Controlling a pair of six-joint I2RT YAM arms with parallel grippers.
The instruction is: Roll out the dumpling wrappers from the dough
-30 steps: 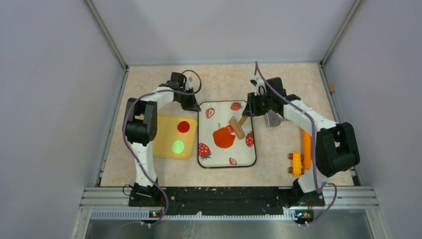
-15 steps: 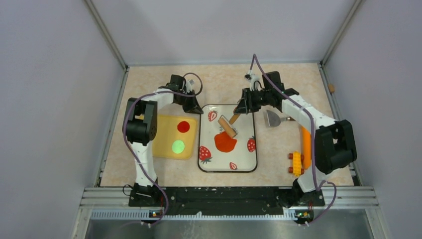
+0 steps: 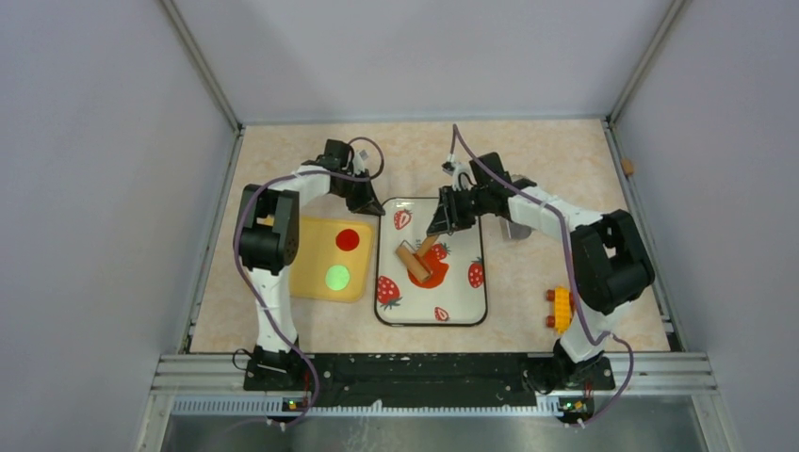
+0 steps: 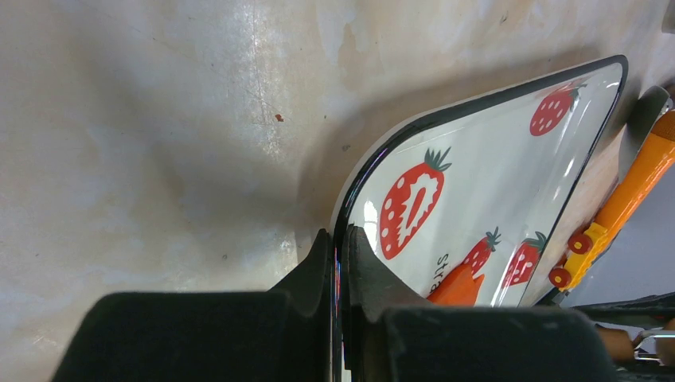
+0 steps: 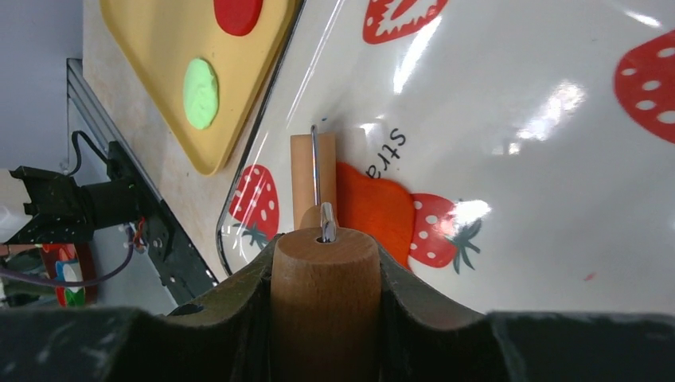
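A flattened orange-red dough (image 3: pixel 431 271) blob lies on the white strawberry-print tray (image 3: pixel 462 301). My right gripper (image 3: pixel 439 229) is shut on the wooden handle (image 5: pixel 325 294) of a small roller (image 3: pixel 415 262), whose barrel (image 5: pixel 312 179) rests on the left edge of the dough (image 5: pixel 372 208). My left gripper (image 3: pixel 370 204) is shut on the tray's black rim (image 4: pixel 414 131) at its far left corner. Two dumpling wrappers, a red disc (image 3: pixel 348 239) and a green disc (image 3: pixel 337 277), sit on a yellow board (image 3: pixel 311 273) left of the tray.
A metal spatula (image 3: pixel 514 229) lies right of the tray, partly behind my right arm. A yellow toy brick with red studs (image 3: pixel 562 309) sits near the right arm's base. Grey walls close in the table on three sides.
My right arm has swung left and toward the near side, carrying the roller from the tray's right part onto the dough. The left gripper has stayed on the rim.
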